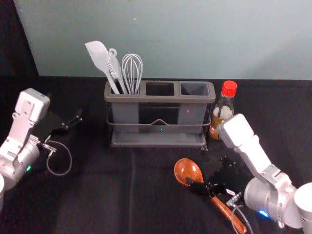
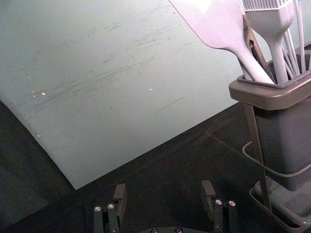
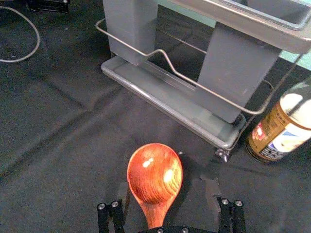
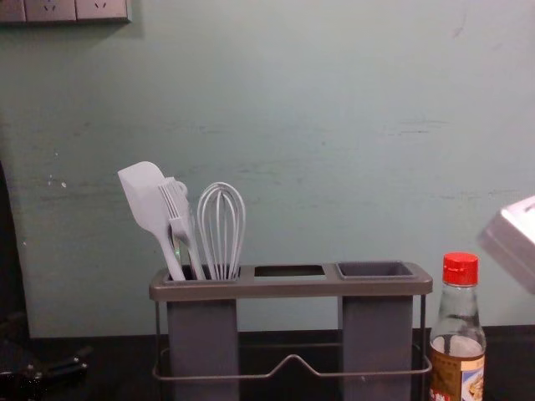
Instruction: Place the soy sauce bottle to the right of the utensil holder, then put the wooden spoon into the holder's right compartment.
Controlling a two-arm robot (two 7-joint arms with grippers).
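The wooden spoon (image 3: 154, 177) looks glossy — the holder (image 4: 292, 289) smooth plastic, the cloth (image 1: 92, 195) matt.

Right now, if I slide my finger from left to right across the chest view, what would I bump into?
Left gripper, low down → spatula → brush → whisk → the holder's right cup → soy sauce bottle → a bit of the right arm
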